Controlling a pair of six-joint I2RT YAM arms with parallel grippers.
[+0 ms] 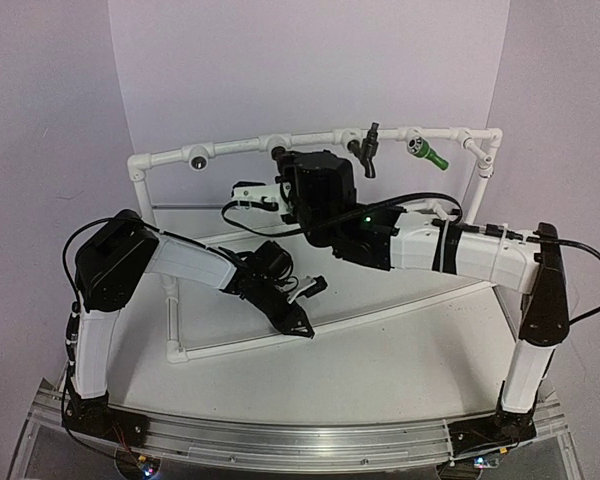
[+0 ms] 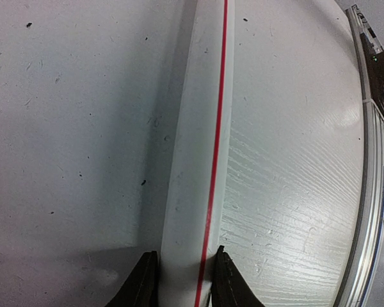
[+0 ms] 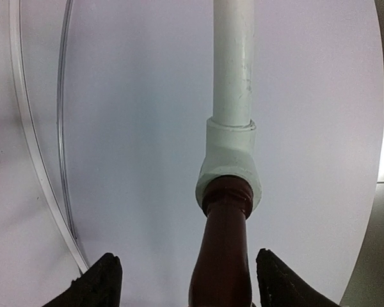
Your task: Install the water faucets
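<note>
Right fingers (image 3: 105, 280) are standing spread either side of the brown faucet (image 3: 223, 256), not touching it; its long axis is running straight ahead into the tee (image 3: 230, 166). Left fingers (image 2: 143, 284) are pinching the frame pipe (image 2: 195, 160).

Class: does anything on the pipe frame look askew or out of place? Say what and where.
The faucets on the top rail disagree: the black faucet crosses the rail squarely, while the green faucet beside it slants off to the right. Nothing looks spilled or broken.
</note>
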